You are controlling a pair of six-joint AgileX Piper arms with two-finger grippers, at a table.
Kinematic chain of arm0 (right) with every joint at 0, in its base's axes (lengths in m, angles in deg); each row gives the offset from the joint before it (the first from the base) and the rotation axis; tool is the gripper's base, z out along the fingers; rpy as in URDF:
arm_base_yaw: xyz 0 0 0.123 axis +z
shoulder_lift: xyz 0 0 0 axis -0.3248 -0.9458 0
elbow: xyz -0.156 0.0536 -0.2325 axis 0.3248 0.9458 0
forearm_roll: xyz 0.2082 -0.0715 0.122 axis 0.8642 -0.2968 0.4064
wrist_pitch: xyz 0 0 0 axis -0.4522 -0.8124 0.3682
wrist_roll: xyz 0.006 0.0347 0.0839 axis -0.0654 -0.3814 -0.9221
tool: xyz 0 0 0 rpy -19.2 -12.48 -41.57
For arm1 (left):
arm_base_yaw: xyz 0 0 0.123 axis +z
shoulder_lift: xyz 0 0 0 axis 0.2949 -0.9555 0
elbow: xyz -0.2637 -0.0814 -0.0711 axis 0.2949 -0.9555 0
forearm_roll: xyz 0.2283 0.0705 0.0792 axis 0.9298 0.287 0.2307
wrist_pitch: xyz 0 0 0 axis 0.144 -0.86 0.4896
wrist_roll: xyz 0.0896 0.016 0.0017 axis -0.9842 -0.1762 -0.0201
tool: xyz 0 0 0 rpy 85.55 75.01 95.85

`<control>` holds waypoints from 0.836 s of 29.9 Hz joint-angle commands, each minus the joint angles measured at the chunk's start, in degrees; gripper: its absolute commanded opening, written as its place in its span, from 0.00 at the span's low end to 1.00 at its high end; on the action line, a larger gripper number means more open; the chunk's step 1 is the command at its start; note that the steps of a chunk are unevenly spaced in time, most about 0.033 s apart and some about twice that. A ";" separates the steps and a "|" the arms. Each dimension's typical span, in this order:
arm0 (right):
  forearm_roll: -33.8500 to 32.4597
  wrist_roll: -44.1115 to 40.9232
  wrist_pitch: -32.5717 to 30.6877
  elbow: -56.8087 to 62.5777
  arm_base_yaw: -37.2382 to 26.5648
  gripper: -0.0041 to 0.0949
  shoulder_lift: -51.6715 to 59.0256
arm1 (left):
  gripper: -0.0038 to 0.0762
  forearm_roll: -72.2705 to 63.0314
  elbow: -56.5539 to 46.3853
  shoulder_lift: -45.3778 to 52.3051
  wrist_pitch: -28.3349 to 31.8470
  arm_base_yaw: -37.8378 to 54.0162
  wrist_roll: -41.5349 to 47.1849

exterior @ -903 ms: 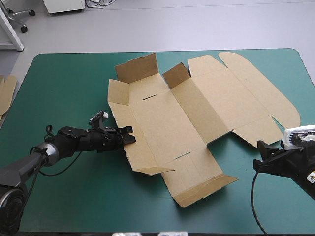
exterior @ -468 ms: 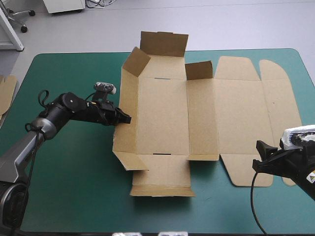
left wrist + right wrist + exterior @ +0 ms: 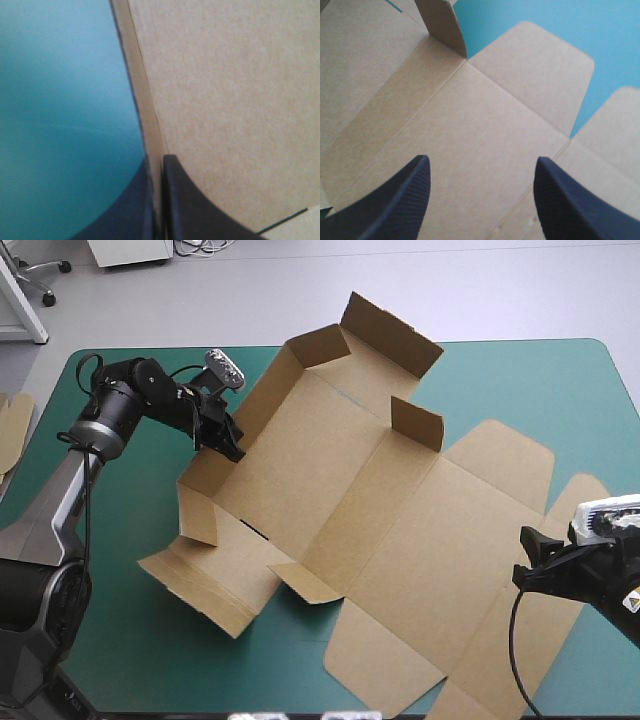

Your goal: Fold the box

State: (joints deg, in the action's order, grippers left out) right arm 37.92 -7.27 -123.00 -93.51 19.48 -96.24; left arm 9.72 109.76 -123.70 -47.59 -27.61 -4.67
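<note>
Box [image 3: 380, 530] is lying mostly flat, turned diagonally across the middle and right of the teal-green tabletop [image 3: 120, 640]. Its long left wall [image 3: 270, 390] is standing raised, and two flaps [image 3: 392, 332] at the far end are standing upright. The lid panels are spreading flat toward the near right corner.

Left gripper [image 3: 232, 448] is reaching in from the far left corner and is holding the raised wall at its upper edge. Its black fingers [image 3: 200, 210] are pressing all but together, with the board edge clamped between them.

Right gripper [image 3: 527, 558] is hovering at the near right, above the flat lid panels. Its fingers [image 3: 395, 200] are standing wide apart, gripping nothing.

A strip of spare board [image 3: 12, 430] is showing at the tabletop's left edge.
</note>
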 commanded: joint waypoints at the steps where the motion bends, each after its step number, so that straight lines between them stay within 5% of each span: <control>1: 1.10 0.50 3.56 -1.89 -0.15 0.61 -0.52 | 0.03 0.35 5.80 1.88 2.08 -0.28 -4.71; 14: 1.58 0.50 3.76 -1.89 -0.15 0.61 -0.52 | 0.03 15.12 13.21 1.28 8.66 -8.56 -18.26; 20: -9.43 -5.41 1.77 -3.76 -0.15 0.61 -0.52 | 0.03 15.76 13.21 1.28 17.68 -15.08 -31.44; 25: -16.49 -9.92 -1.74 -7.63 -0.15 0.61 -0.52 | 0.03 15.76 13.21 1.28 23.24 -18.35 -33.81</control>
State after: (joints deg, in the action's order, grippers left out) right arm 24.87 -14.87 -126.63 -97.58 19.48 -96.24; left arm 25.60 120.84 -125.53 -30.05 -44.30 -36.88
